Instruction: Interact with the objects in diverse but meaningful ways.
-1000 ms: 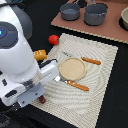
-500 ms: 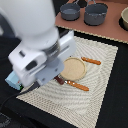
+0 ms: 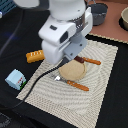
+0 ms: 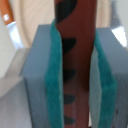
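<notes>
My arm has swung over the round tan plate [image 3: 73,70], my gripper [image 4: 75,75] pinching the dark brown sausage stick [image 4: 74,60], ready to set down.

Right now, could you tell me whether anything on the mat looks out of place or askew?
Mostly tidy: the plate sits on the mat between two utensils. The bread and carton lie off the mat on the exterior view's left. The gripper holds the sausage.

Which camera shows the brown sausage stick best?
The wrist view. There the sausage stick fills the middle of the picture, standing between the gripper's teal pads, which press on it. In the exterior view the gripper covers most of the stick, so only its dark end can be seen.
</notes>
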### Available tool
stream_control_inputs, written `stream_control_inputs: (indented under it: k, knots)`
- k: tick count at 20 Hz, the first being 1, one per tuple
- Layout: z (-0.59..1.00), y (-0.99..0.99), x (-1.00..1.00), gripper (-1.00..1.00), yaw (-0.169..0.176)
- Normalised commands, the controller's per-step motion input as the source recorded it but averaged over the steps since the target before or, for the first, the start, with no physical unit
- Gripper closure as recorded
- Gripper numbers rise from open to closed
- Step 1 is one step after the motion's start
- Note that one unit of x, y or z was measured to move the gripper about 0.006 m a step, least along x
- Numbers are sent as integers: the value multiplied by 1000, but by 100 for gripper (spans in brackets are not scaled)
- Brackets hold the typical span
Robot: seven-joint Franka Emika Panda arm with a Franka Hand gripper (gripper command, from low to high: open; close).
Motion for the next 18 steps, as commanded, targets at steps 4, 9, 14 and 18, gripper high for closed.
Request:
stream_control_inputs:
  k: [4,9,14,18]
  knots:
    - [-327,72,285,100,26]
    - [-86,-129,17,100,0]
    - [-9,-197,-21,100,0]
    - [4,-111,27,100,0]
